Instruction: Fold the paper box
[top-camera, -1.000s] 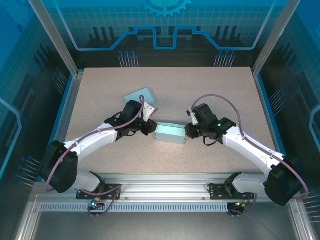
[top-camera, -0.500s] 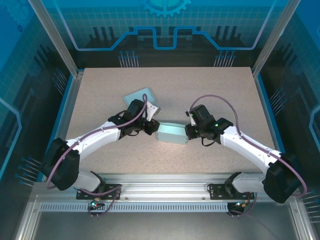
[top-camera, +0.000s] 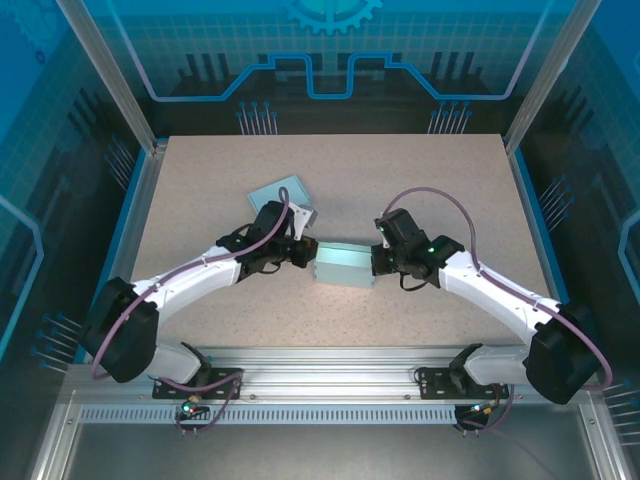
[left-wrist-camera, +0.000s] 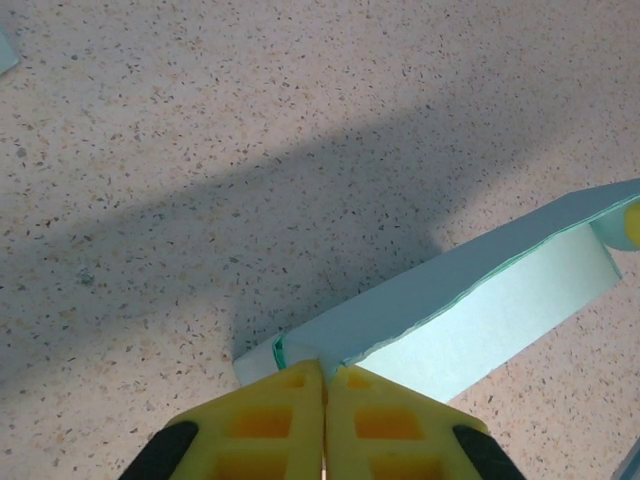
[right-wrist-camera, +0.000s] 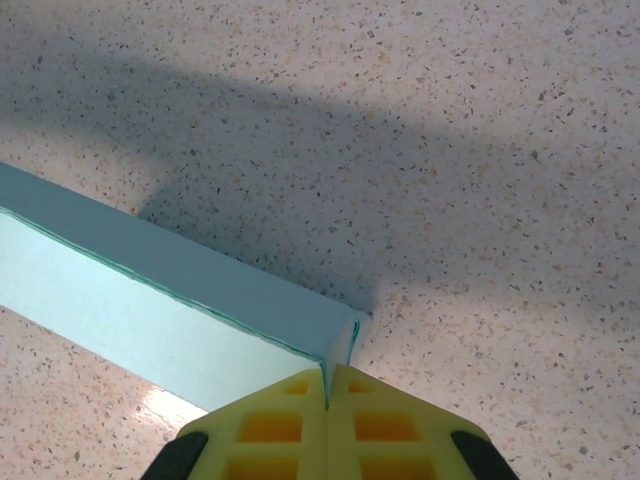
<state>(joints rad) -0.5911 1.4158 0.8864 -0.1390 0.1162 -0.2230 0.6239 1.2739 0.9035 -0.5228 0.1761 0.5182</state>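
The paper box (top-camera: 342, 266) is a pale teal open tray held up above mid-table between my two arms. My left gripper (top-camera: 308, 256) is at its left end and my right gripper (top-camera: 374, 262) at its right end. In the left wrist view the yellow fingers (left-wrist-camera: 270, 420) meet at the left gripper (left-wrist-camera: 325, 370), shut on the thin end wall of the box (left-wrist-camera: 480, 300). In the right wrist view the right gripper (right-wrist-camera: 327, 385) is likewise shut, with the corner edge of the box (right-wrist-camera: 150, 300) pinched between its pads.
A flat pale-blue sheet (top-camera: 281, 190) lies behind the left arm, towards the back of the speckled table (top-camera: 420, 180). An aluminium rail (top-camera: 330, 362) runs along the near edge. Posts and blue walls enclose the sides.
Both grippers have closed onto the box's two end walls. The left gripper edged right and the box shifted slightly with it.
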